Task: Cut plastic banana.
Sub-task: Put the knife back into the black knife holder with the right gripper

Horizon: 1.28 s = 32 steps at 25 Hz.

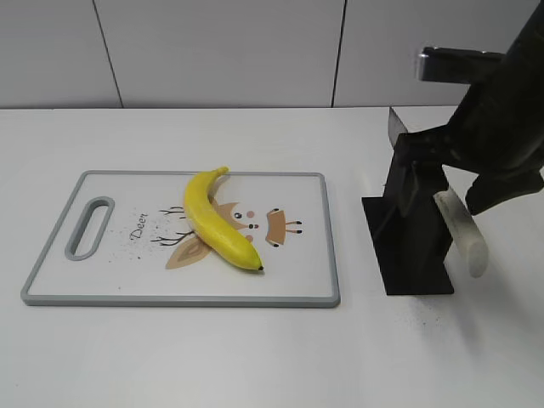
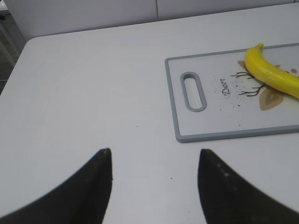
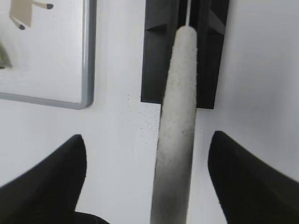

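Your white table (image 1: 255,357) carries the grey-rimmed cutting board (image 1: 51,293) and, directly ahead of the right fingers (image 3: 243,186), the black knife stand (image 1: 412,272).

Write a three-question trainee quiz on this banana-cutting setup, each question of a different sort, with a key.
1. True or false: the plastic banana lies whole on the cutting board.
2. Multiple choice: the white knife handle sits
A. flat on the board
B. sticking out of the black knife stand
C. in the left gripper
3. Fill in: the right gripper has its fingers ____, one on each side of the handle, not touching it.

Key:
1. True; no cut shows.
2. B; the stand is right of the board.
3. open. The left gripper is also open, over bare table.
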Tool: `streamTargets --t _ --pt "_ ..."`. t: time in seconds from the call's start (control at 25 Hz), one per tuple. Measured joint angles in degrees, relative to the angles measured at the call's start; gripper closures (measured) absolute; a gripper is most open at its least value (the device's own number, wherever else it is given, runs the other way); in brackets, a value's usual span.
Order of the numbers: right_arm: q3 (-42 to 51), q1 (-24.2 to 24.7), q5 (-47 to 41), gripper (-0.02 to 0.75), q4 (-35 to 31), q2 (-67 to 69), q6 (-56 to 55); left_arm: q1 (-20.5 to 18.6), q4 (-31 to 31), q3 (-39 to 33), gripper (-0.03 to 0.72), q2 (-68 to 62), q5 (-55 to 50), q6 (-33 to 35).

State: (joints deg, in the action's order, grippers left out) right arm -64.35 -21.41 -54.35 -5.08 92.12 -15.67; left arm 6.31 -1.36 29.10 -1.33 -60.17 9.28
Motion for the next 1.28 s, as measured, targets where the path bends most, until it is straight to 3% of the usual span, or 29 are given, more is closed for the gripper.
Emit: streamTargets --t 0.52,1.16,1.28 --pt "2.6 0.0 -7.0 0.115 -0.3 -21.6 9.8 0.0 0.0 0.0 0.134 0.0 0.0 0.0" --pt "31.6 0.0 2.1 0.146 2.0 -57.8 20.2 0.0 -0.2 0.0 0.134 0.0 0.0 0.0" --pt "36.3 0.0 2.5 0.146 2.0 -64.0 20.5 0.0 -0.2 0.0 0.105 0.0 0.0 0.0"
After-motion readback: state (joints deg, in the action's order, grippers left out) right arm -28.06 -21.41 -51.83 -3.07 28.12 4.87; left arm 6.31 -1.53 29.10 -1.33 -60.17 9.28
